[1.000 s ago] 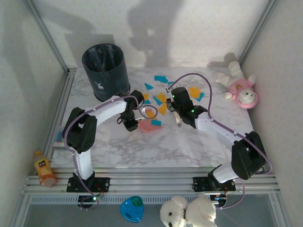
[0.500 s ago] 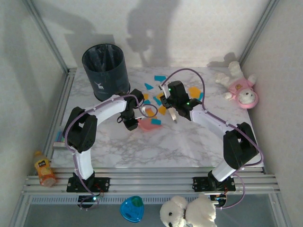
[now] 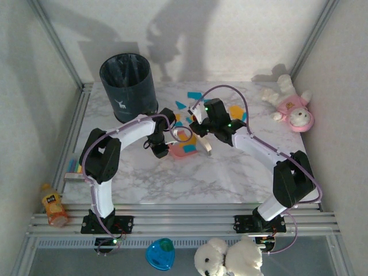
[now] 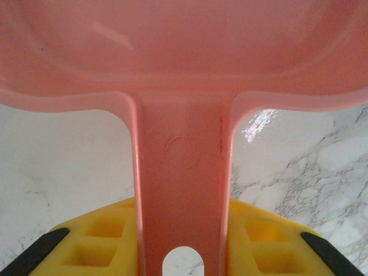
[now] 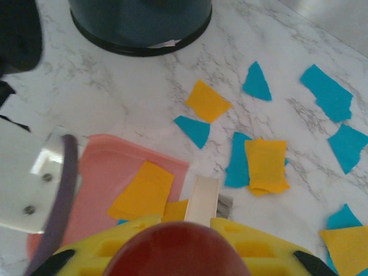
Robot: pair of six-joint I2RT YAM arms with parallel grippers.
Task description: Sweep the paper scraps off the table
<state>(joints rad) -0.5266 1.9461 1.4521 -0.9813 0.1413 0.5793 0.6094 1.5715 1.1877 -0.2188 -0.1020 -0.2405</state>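
My left gripper (image 4: 183,241) is shut on the handle (image 4: 181,184) of the pink dustpan (image 3: 183,152), which lies flat on the marble table (image 3: 190,178). The right gripper (image 5: 184,230) is shut on a red-handled brush (image 5: 202,198), its pale head down at the pan's open edge. One orange scrap (image 5: 142,190) lies on the dustpan (image 5: 98,184), and another is partly hidden under the brush. Teal scraps (image 5: 257,82) and orange scraps (image 5: 265,165) lie scattered on the table beyond the pan, and they also appear behind the right gripper (image 3: 201,131) as scraps (image 3: 194,95).
A dark waste bin (image 3: 129,86) stands at the back left, close to the left arm. A pink plush toy (image 3: 293,112) lies at the back right. Off the front edge are a white plush (image 3: 227,259), a blue object (image 3: 160,254) and a bottle (image 3: 53,204).
The right arm has swung left and drawn the brush toward the dustpan's open edge, pushing orange scraps with it. The left arm and dustpan have stayed in place.
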